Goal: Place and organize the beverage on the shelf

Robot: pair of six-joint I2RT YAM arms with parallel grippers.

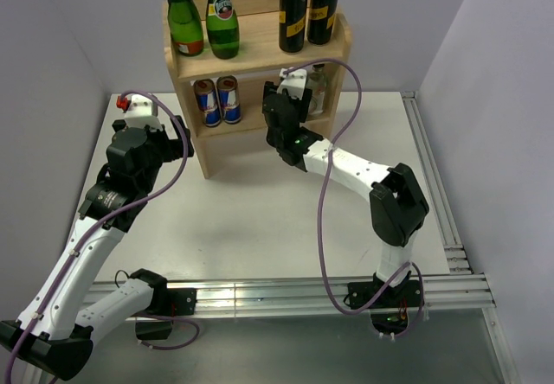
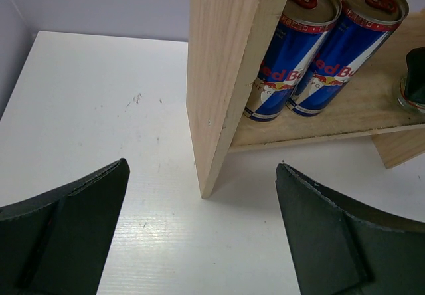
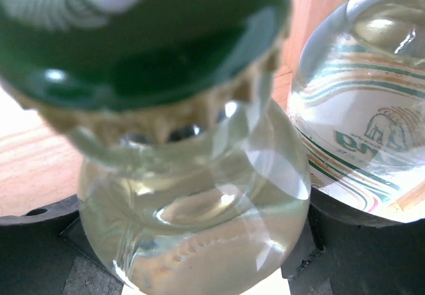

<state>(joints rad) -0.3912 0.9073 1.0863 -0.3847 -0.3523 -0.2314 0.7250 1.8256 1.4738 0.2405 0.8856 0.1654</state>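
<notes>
**A:** How do the right jaws stand?

**B:** The right gripper (image 3: pixel 192 268) is clamped on a clear bottle (image 3: pixel 192 202) with a green cap. It is inside the lower tier of the shelf (image 3: pixel 26 169), just beside a second clear bottle (image 3: pixel 358 109).

**A:** And the left?

**B:** The left gripper (image 2: pixel 202 169) is spread wide and holds nothing. It faces the front edge of the shelf's left side panel.

**A:** What does only the top view show?

**B:** It shows green bottles (image 1: pixel 184 16) and black cans (image 1: pixel 294 8) on the shelf's top board. Both it and the left wrist view show the tops of the blue cans (image 2: pixel 282 69).

Two each: green bottles (image 1: pixel 184 16), black cans (image 1: pixel 293 5), blue cans (image 1: pixel 206 100) (and clear bottles (image 3: pixel 192 215)).
</notes>
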